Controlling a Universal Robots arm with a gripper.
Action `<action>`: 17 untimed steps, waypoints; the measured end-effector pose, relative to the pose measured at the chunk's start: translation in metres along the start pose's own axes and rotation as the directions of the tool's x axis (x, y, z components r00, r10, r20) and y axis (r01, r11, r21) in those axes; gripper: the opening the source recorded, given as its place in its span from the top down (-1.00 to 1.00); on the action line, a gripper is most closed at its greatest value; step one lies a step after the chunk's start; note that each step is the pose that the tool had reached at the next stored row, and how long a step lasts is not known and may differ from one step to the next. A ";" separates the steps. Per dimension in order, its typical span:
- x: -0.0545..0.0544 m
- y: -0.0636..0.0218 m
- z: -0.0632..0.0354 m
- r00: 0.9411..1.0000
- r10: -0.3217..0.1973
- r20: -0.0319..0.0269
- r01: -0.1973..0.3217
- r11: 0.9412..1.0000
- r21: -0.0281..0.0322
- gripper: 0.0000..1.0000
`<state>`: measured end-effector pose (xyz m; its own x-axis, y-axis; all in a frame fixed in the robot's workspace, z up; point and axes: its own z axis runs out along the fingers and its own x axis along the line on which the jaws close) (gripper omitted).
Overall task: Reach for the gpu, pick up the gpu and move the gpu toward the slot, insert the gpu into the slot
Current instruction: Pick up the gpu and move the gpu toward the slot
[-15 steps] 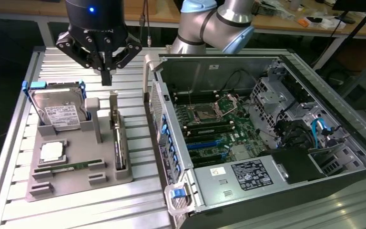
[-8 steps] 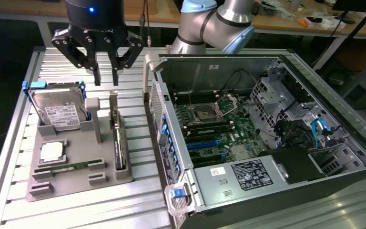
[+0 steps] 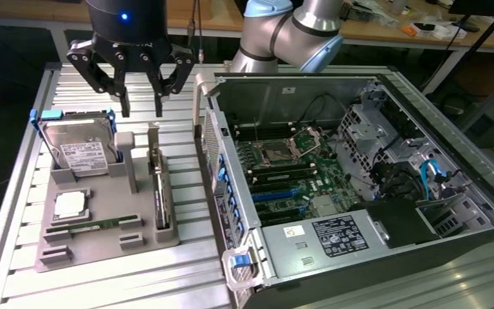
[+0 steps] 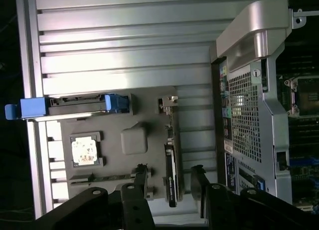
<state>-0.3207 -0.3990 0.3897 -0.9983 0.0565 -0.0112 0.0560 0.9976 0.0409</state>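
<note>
While the gripper's (image 3: 141, 108) fingers (image 3: 124, 96) hang apart above the upright gpu (image 3: 159, 193) in its grey tray (image 3: 101, 248), a hard drive (image 3: 80, 151) stands at its nine o'clock in the exterior view. The case wall (image 3: 221, 187) stands between the gpu and the slot (image 3: 274, 194) at three.

No text, brand or number can be read. A white printed label (image 3: 82, 156) is carried by the silver boxy hard drive (image 3: 67, 136), at nine o'clock in the exterior view. Black and white stickers (image 3: 337, 235) are borne by the grey metal power-supply box (image 3: 316, 256), at five o'clock. All are illegible.
</note>
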 end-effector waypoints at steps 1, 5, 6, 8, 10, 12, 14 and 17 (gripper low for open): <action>0.000 0.0000 0.0002 1.000 -0.009 -0.001 0.009 1.000 0.000 0.04; -0.002 0.0000 0.0029 0.999 -0.051 -0.004 0.051 0.999 0.002 0.04; -0.001 -0.0001 0.0040 0.998 -0.057 -0.004 0.057 0.998 0.002 0.04; -0.002 -0.0014 0.0080 0.998 -0.069 -0.005 0.069 0.998 0.002 0.04; -0.002 -0.0048 0.0140 0.997 -0.078 -0.005 0.078 0.997 0.002 0.04; -0.002 -0.0070 0.0175 0.997 -0.083 -0.005 0.083 0.997 0.002 0.04; -0.002 -0.0098 0.0227 0.996 -0.090 -0.006 0.091 0.996 0.002 0.04; -0.002 -0.0133 0.0274 0.995 -0.098 -0.006 0.098 0.995 0.001 0.04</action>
<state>-0.3192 -0.4113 0.3618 -0.9991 -0.0413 -0.0093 -0.0417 0.9984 0.0383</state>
